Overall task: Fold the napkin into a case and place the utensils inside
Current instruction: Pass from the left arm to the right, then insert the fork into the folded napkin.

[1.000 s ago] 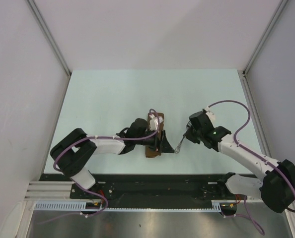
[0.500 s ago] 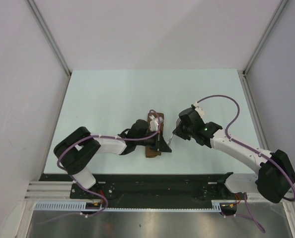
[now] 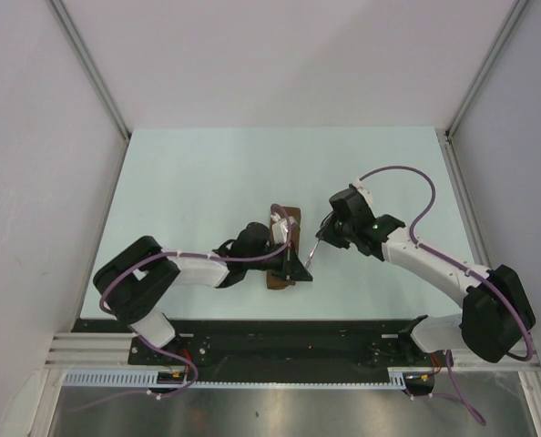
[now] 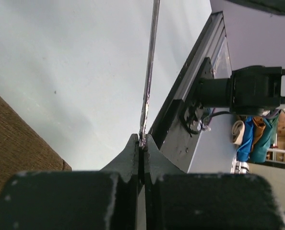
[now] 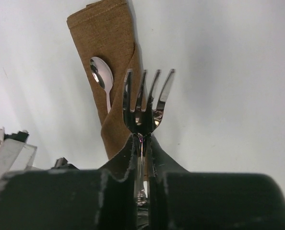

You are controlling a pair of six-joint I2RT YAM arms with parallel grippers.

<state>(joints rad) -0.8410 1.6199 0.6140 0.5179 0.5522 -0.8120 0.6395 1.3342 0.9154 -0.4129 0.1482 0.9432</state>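
The dark-brown napkin (image 3: 288, 217) lies folded into a narrow case near the table's front middle. In the right wrist view the napkin (image 5: 109, 33) has a silver spoon (image 5: 101, 76) tucked into its pocket, bowl showing. A silver fork (image 3: 311, 256) hangs just right of the case, between both grippers. My left gripper (image 3: 300, 271) is shut on the thin fork handle (image 4: 151, 72), pinched at the fingertips (image 4: 133, 148). My right gripper (image 3: 321, 238) straddles the fork's neck below the tines (image 5: 147, 100), jaws shut on it.
The left arm lies across the lower part of the napkin (image 4: 13, 139). A black rail (image 3: 280, 332) runs along the table's near edge, close behind the left gripper, and it shows with the right arm's base (image 4: 248, 91) in the left wrist view.
My right gripper carried the fork left toward the napkin, its jaws staying shut. My left gripper went from open to shut on the fork's handle.
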